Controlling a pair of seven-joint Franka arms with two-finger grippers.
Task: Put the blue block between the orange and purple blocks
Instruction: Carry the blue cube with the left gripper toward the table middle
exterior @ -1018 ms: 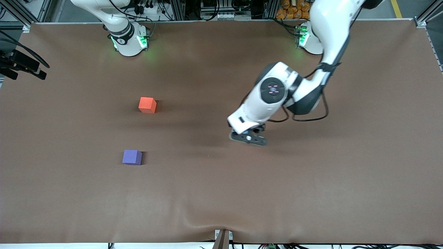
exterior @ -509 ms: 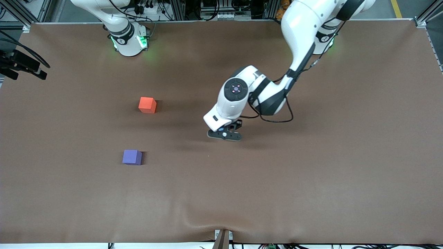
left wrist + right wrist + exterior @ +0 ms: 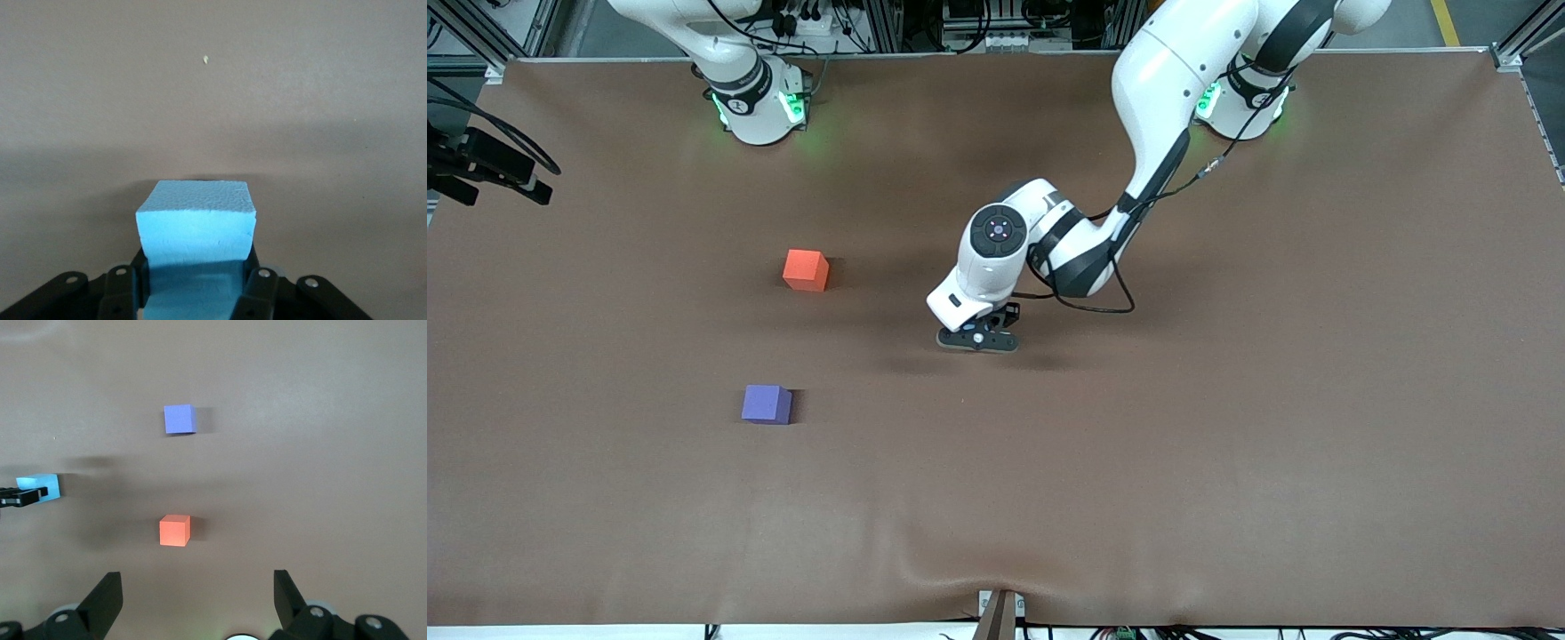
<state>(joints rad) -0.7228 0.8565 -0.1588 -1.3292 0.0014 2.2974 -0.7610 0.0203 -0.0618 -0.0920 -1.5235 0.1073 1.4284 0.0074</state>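
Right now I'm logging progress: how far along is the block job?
Done: the left end effector is shut on the blue block and holds it above the table. In hand: carrying it; it is over bare cloth, short of the others. Left: set it between the orange block and purple block. The right end effector waits open.

In the front view the left arm's wrist hides the blue block [image 3: 196, 223] and most of the left gripper [image 3: 978, 340]. The right gripper [image 3: 197, 600] is cut off by the right wrist view's edge, only its fingers [image 3: 105, 600] showing.
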